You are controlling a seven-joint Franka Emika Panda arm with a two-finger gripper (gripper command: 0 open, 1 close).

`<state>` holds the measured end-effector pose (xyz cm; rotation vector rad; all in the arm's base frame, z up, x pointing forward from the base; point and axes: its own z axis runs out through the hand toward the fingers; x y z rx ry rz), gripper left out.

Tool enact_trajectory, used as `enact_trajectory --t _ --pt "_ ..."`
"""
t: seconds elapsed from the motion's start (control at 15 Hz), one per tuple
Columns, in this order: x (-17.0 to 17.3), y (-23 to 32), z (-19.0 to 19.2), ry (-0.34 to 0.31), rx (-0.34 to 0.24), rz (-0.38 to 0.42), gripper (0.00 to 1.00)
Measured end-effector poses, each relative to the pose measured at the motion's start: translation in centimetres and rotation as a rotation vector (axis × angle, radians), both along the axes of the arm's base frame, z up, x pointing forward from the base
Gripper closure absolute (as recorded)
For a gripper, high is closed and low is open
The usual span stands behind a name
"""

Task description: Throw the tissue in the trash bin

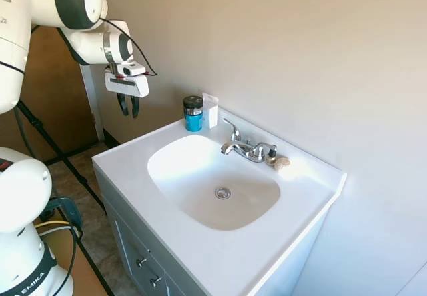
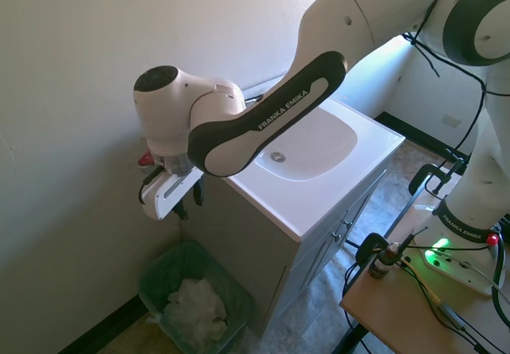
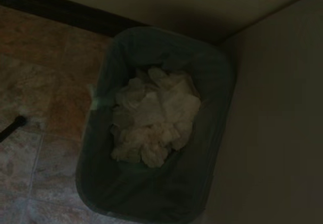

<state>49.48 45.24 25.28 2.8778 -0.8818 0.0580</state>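
Observation:
My gripper point(image 1: 129, 105) hangs in the air to the left of the vanity, beyond the counter's edge, fingers pointing down. Its dark fingers stand a little apart with nothing visible between them, so it is open. In the second exterior view the gripper point(image 2: 190, 200) is directly above the green trash bin point(image 2: 157, 273), which stands on the floor in the corner by the wall. Crumpled white tissue paper point(image 2: 195, 308) lies heaped inside the bin. The wrist view looks straight down into the trash bin point(image 3: 222, 88) and shows the white tissue heap point(image 3: 154, 118) in its middle.
The white vanity counter point(image 1: 127, 159) with its sink basin stands right beside the bin. At the back of the counter are a blue jar with a black lid point(image 1: 193, 113), a flat white card point(image 1: 211, 110), a chrome faucet point(image 1: 243, 147) and a tan shell-shaped lump point(image 1: 281, 163). A wall runs close behind the bin.

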Motion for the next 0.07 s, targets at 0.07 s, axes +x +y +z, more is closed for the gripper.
enact_trajectory --t 0.07 --pt "0.04 -0.20 1.21 -0.015 0.006 -0.011 0.00"
